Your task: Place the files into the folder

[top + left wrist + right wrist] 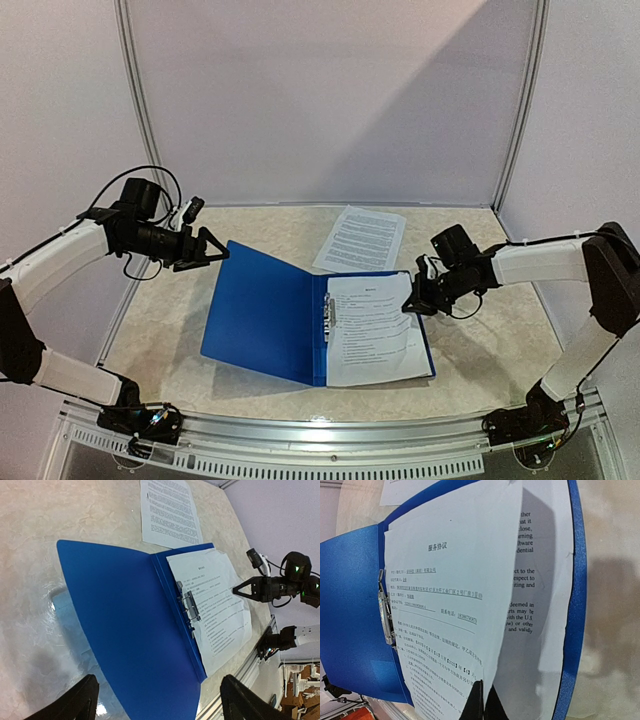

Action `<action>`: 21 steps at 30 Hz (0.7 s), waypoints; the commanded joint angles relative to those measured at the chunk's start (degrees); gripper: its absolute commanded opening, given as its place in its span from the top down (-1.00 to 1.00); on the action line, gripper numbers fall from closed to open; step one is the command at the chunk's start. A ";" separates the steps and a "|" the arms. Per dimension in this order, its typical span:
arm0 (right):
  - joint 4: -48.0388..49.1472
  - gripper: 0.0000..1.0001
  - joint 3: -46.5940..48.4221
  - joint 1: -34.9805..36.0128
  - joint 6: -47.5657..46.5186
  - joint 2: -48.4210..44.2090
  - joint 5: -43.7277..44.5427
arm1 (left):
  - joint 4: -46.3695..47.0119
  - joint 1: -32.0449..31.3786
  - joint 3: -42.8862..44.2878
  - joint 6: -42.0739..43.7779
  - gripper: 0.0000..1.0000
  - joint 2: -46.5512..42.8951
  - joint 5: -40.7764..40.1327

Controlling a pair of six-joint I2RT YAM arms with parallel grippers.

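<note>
The blue folder [260, 310] [125, 630] [350, 605] lies open on the table, with its metal clip [329, 315] [384, 615] at the spine. Two files rest on its right half. My right gripper [410, 305] [482, 702] is shut on the right edge of the top sheet [375, 330] [455, 580] and holds that edge raised off the lower sheet [540, 580]. A third sheet [362, 238] [167, 510] lies flat on the table beyond the folder. My left gripper [215, 248] [157, 705] hovers open above the folder's left cover, holding nothing.
The marbled tabletop [160, 330] is bounded by a metal rail [330, 430] at the near edge and white walls [320, 100] behind and at both sides. In the left wrist view the right arm [280, 585] reaches over the folder's right side.
</note>
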 commanded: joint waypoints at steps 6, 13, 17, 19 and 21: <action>-1.32 1.00 3.02 -0.11 -1.56 1.60 1.17 | 0.43 0.70 0.76 0.39 -0.72 -0.25 0.60; -0.95 1.00 2.67 -0.17 -1.02 1.63 1.50 | 0.37 0.67 0.76 0.38 -0.72 -0.30 0.60; -0.14 1.00 2.75 -0.08 -0.67 1.53 0.25 | 0.49 0.67 0.76 0.39 -0.72 -0.30 0.60; 1.65 1.00 2.36 -0.06 0.10 1.54 -0.76 | 0.49 0.67 0.76 0.46 -0.72 -0.30 0.60; 3.00 1.00 1.86 0.12 1.34 1.60 -1.03 | 0.48 0.71 0.76 0.48 -0.71 -0.39 0.60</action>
